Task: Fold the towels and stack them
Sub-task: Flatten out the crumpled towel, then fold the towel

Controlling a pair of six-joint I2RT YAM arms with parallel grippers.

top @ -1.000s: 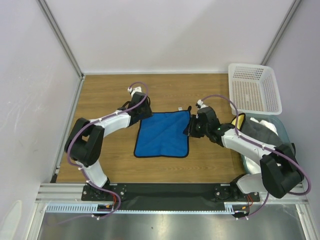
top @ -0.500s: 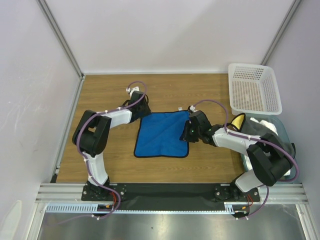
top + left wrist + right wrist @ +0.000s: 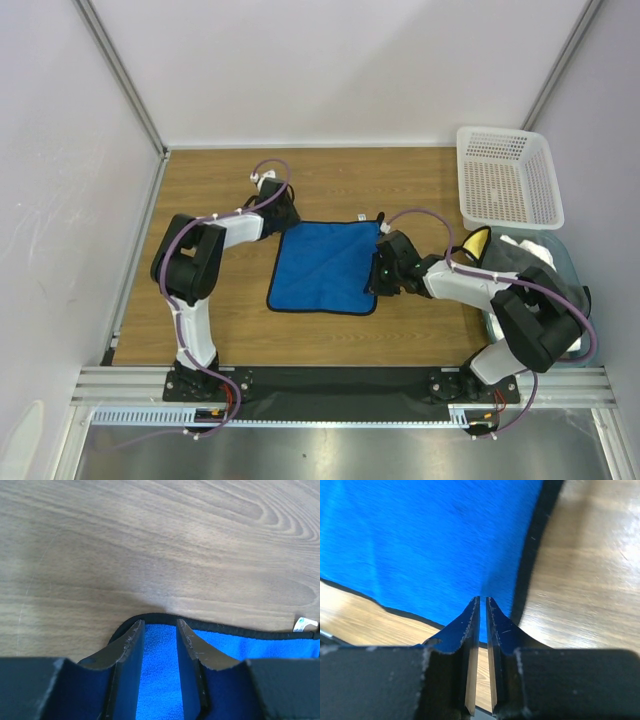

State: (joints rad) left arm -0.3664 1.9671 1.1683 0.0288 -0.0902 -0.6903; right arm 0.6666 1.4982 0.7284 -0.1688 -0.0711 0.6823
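Wooden bench (image 3: 330, 335) | blue towel (image 3: 325, 268) flat mid-bench | basket (image 3: 508, 178), more towels (image 3: 520, 255) far right | left pincer (image 3: 160, 630) part-open astride its far-left corner | right pincer (image 3: 483, 605) nearly shut by its right edge

The towel (image 3: 325, 267) at centre is bright blue with a dark edge, on a brown wood-grain worktop (image 3: 210, 190). At two o'clock, the perforated basket (image 3: 508, 180) is white; a yellow cloth (image 3: 476, 241) peeks below it.
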